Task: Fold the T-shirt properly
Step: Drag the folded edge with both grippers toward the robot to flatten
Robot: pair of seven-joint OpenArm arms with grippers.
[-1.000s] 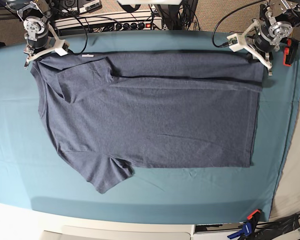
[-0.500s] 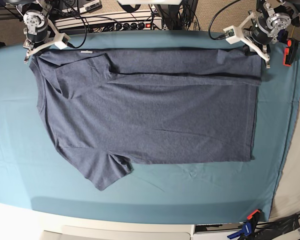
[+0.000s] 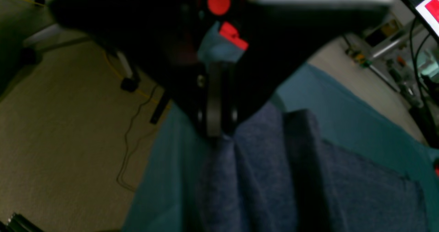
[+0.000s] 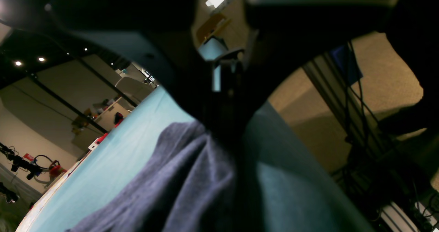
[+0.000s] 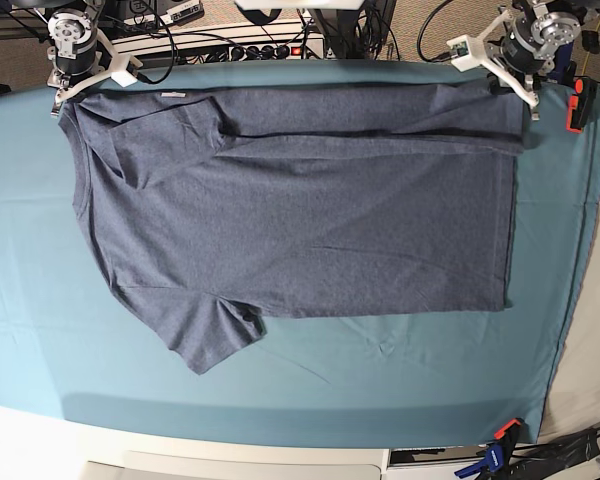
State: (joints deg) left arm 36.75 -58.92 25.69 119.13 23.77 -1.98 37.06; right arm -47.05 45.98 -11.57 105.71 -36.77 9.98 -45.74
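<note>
The large heathered dark blue-grey short-sleeved cotton T-shirt (image 5: 300, 210) lies spread, plain side up, on the teal table cloth (image 5: 40, 300). Its collar end is toward the base view's left and its hem toward the right. One sleeve (image 5: 215, 340) sticks out along the near edge, and a long fold runs across the body just below the far edge.

The right gripper (image 5: 60, 98) sits at the shirt's far corner on the collar side, at the base view's upper left. Its jaws are clenched on the fabric there. In the right wrist view the cloth (image 4: 178, 177) rises in a bunched ridge straight up into the dark closed jaws (image 4: 223, 132), with the teal cloth showing on both sides of the ridge. From this pincer the rest of the shirt stretches away along the far table edge and down toward the near side.

The left gripper (image 5: 527, 103) is at the opposite far corner, by the hem, at the base view's upper right. It too is clamped on the shirt. The left wrist view shows folds of the blue-grey fabric (image 3: 260, 177) gathered to a point right at the closed fingertips (image 3: 214, 134), hanging down and away from them over the teal cloth.

Between the two pincers the far edge of the shirt is drawn in a nearly straight line. A red and black clamp (image 5: 577, 108) sits just beside the left gripper at the table's edge.
</note>
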